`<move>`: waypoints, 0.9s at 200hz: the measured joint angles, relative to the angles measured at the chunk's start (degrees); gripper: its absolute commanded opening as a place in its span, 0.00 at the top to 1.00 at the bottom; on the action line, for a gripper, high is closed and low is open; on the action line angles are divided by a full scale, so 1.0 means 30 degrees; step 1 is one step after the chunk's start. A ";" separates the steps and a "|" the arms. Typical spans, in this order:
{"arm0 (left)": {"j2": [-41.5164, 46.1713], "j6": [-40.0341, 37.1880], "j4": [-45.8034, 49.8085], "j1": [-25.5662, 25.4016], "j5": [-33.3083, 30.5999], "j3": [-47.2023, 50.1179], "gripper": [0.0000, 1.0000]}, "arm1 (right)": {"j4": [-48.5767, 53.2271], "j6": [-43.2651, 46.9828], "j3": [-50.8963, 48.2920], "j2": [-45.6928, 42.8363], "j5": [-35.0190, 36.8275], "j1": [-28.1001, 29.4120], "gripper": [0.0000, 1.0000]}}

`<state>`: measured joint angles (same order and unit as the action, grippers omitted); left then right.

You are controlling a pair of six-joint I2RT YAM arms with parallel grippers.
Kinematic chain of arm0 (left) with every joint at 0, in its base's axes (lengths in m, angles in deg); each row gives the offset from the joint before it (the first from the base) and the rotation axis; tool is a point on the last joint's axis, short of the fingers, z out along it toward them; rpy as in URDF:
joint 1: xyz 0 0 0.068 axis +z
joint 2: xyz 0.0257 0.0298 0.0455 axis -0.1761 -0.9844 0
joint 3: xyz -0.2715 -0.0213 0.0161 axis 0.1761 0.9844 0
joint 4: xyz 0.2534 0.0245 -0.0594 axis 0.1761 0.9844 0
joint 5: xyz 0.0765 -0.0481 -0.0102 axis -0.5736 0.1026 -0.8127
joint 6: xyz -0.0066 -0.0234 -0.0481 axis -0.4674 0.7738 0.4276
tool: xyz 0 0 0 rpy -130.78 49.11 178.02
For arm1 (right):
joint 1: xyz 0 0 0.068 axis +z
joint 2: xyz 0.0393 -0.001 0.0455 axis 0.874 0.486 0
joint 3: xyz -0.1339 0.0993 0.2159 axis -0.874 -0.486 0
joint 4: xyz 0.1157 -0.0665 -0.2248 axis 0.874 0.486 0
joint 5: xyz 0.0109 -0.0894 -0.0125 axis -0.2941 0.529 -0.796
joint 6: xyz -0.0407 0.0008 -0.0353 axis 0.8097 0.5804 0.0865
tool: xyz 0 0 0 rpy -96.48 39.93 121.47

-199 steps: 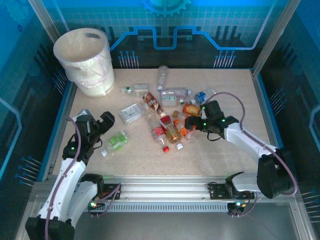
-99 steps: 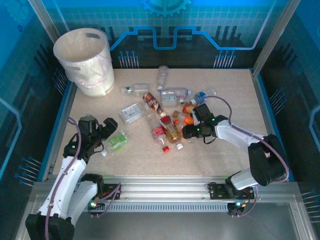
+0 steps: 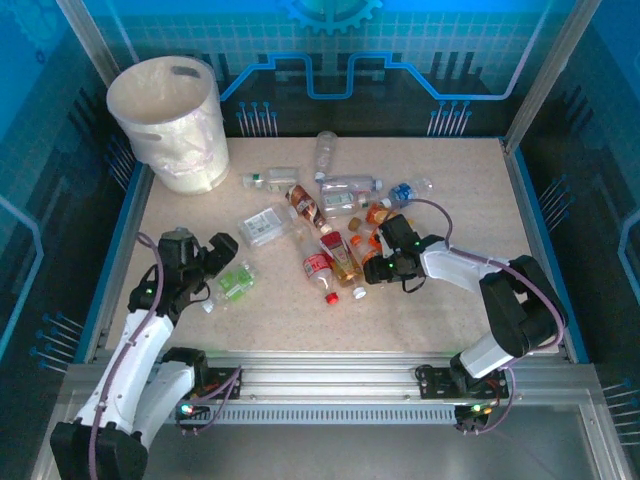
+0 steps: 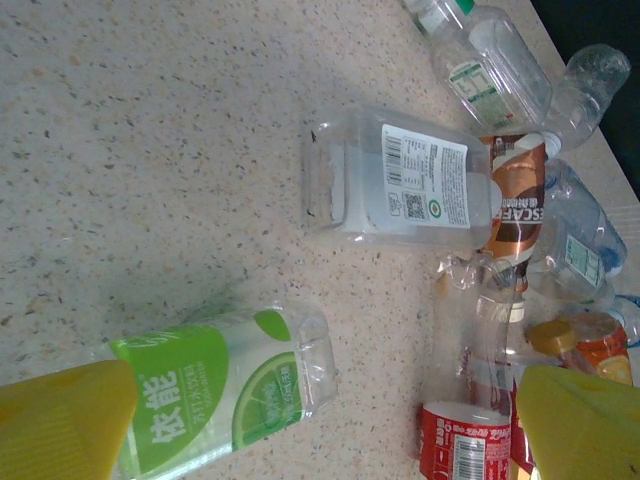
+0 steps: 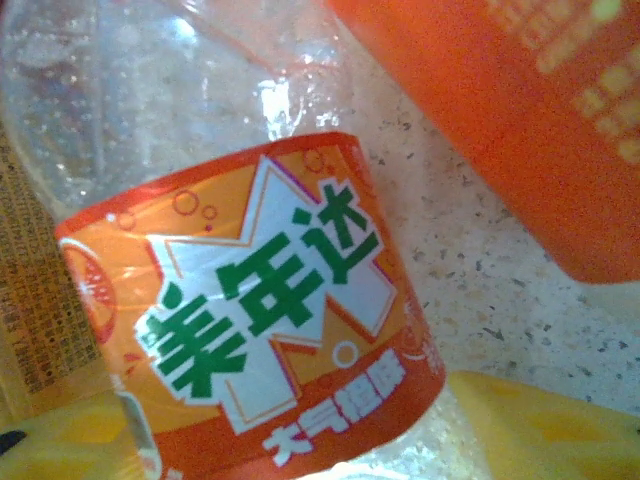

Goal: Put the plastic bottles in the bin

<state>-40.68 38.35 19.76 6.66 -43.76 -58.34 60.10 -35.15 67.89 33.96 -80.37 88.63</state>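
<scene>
Several plastic bottles lie scattered mid-table around a clear one (image 3: 345, 190). The white bin (image 3: 205, 130) stands at the far left corner. My right gripper (image 3: 372, 264) is low in the pile. In the right wrist view its yellow pads (image 5: 540, 430) are on both sides of an orange-labelled bottle (image 5: 260, 330), and the gripper (image 5: 300, 455) is closing on it. My left gripper (image 3: 212, 262) hovers open just left of a green-labelled bottle (image 3: 236, 281). In the left wrist view that bottle (image 4: 215, 385) lies by the left fingertip, with the gripper (image 4: 320, 430) wide apart.
A flat clear bottle with a white label (image 4: 400, 180) lies between the green one and the pile. A red-labelled bottle (image 4: 465, 440) sits near my left gripper's right fingertip. Blue raised edging (image 3: 135, 215) borders the table.
My right gripper has moved left into the pile and is closing around the orange-labelled bottle. The left gripper drifted slightly toward the green-labelled bottle and stayed open.
</scene>
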 measured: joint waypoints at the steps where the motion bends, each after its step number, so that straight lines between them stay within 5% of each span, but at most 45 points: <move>1: -0.0007 -0.0007 -0.0007 -0.0015 0.0000 0.0000 0.01 | -0.0029 -0.0015 -0.0015 0.0000 0.0022 0.0000 0.44; 126: -0.0954 0.0240 -0.3053 -0.2623 0.0342 -0.0372 0.01 | 0.0160 -0.0678 -0.1115 -0.6499 0.0233 0.0248 0.54; 180: -0.4605 0.0685 -0.7949 -0.6142 0.3300 -0.1916 0.01 | -0.1355 -0.2127 -0.0605 -0.7752 -0.2557 0.1260 0.54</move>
<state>-54.49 40.40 -4.09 -11.77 -33.86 -64.09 56.04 -41.53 66.08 10.71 -88.04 92.41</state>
